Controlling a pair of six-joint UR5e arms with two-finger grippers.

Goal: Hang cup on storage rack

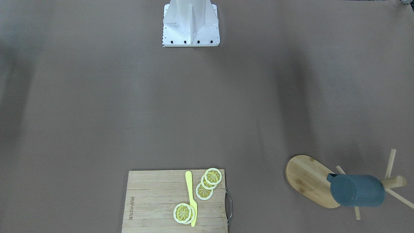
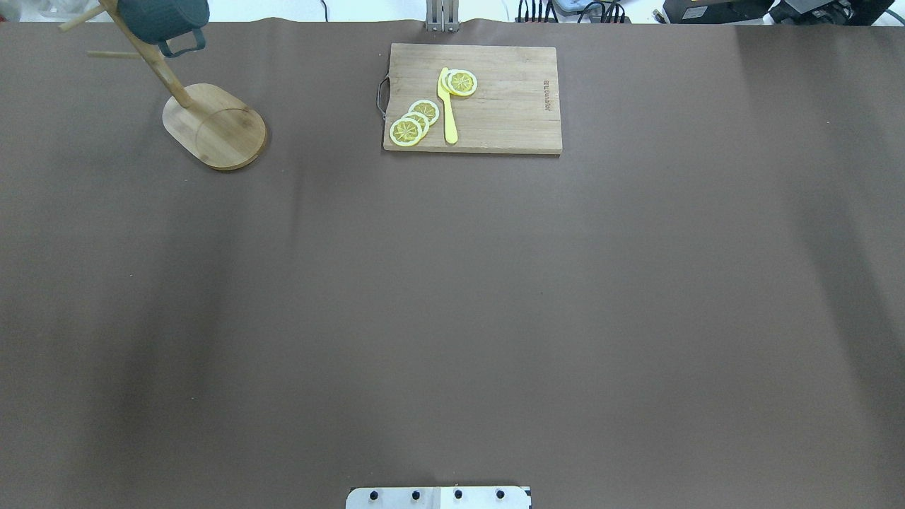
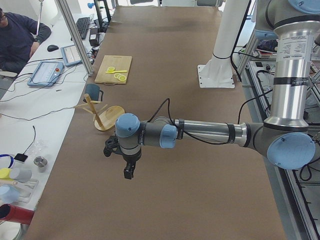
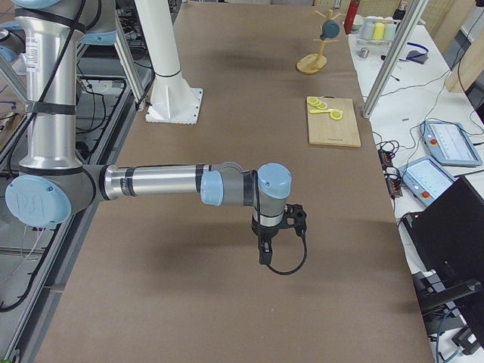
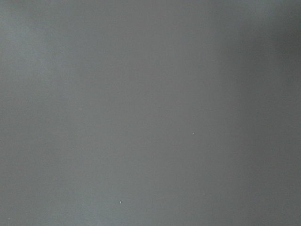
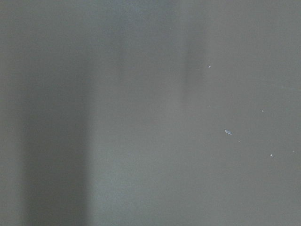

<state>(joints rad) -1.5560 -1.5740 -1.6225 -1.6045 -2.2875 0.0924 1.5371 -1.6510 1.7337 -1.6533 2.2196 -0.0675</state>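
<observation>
The dark blue-grey cup hangs with its mouth over a peg of the bamboo storage rack, at the far left corner of the table in the overhead view, where cup and rack base both show. The left gripper hangs over the bare table, well short of the rack, and shows only in the exterior left view. The right gripper hangs over the table, far from the rack, and shows only in the exterior right view. I cannot tell whether either is open or shut. Both wrist views show only brown table.
A slatted cutting board with lemon slices and a yellow knife lies at the far middle of the table. The white robot base stands at the near edge. A person sits at a side desk.
</observation>
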